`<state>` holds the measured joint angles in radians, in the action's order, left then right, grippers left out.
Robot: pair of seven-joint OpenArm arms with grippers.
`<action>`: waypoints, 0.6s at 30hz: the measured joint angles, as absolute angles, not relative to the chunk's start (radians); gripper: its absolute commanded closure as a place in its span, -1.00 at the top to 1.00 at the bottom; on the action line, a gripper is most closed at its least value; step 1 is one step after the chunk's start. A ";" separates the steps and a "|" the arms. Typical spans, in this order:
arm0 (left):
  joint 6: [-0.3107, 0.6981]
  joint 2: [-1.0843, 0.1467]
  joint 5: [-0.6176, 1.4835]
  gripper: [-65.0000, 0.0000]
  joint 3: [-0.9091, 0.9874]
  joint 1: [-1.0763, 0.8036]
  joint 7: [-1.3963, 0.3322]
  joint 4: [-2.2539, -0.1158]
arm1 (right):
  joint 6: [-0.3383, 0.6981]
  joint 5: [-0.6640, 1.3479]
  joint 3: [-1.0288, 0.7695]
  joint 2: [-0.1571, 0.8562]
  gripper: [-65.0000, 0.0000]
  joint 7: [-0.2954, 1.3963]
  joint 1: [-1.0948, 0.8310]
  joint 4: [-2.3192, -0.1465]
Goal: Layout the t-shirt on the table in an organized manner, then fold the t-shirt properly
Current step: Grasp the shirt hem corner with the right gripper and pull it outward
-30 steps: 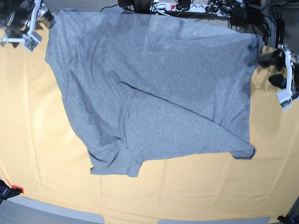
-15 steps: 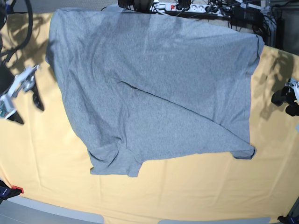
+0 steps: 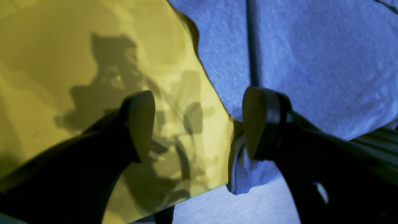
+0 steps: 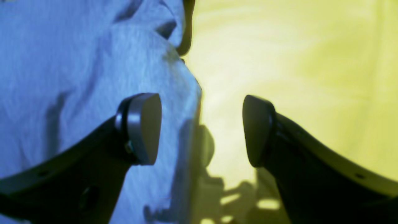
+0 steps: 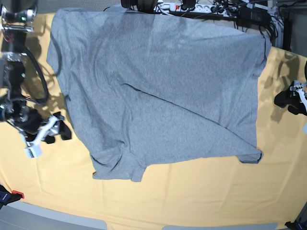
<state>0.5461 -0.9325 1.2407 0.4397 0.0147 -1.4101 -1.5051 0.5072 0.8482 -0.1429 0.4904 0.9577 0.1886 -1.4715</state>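
Two claws are visible across three views.

Base view: The t-shirt [image 5: 158, 91] lies spread on the table [image 5: 201, 196], plain grey side up, occupying the upper centre of the surface. Its top edge reaches the far table edge, just below a power strip [image 5: 168, 6] and a tangle of cables [image 5: 240, 12]. One long diagonal crease runs from mid-shirt down toward the lower right corner. A sleeve is folded under itself at the lower left corner. No lettering, brand or label is legible on the exposed side. The right claw [image 5: 53, 133] sits well above the table at this view's left, just beside the shirt's left edge, its fingers spread apart and empty. The left claw [image 5: 292, 99] is at the right border, near the shirt's right edge but apart from it; it is partly cut off by the frame.

Left wrist view: The left claw [image 3: 199, 124] stands partly open with nothing between its fingers. One finger [image 3: 141, 124] is over bare table [image 3: 62, 46]; the other is over the t-shirt [image 3: 311, 62]. The shirt's edge runs diagonally through the gap, with a small folded-over hem at the lower centre. No writing can be read.

Right wrist view: The right claw [image 4: 202, 129] is wide open and empty. One finger [image 4: 143, 127] is over the t-shirt [image 4: 77, 62]; the other is over the table [image 4: 295, 62]. The shirt's edge passes between them. The view is blurred; no print is legible.
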 measured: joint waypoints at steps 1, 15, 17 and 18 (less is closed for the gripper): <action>0.546 -0.931 1.240 0.37 0.440 0.014 -1.411 -1.505 | 0.507 0.848 -0.142 0.468 0.28 0.961 0.203 -1.439; 0.546 -0.931 1.241 0.37 0.440 0.014 -1.410 -1.505 | 0.412 0.570 -0.144 0.343 -0.09 0.962 0.234 -1.357; 0.546 -0.931 1.240 0.37 0.440 0.014 -1.411 -1.505 | 0.410 0.561 -0.147 0.350 -0.08 0.960 0.239 -1.357; 0.546 -0.931 1.241 0.37 0.440 0.014 -1.410 -1.505 | 0.430 0.576 -0.147 0.350 -0.08 0.956 0.239 -1.357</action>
<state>0.5461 -0.9310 1.2407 0.4397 0.0143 -1.4101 -1.5051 0.4301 0.5762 -0.1467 0.3496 0.9562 0.2394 -1.3571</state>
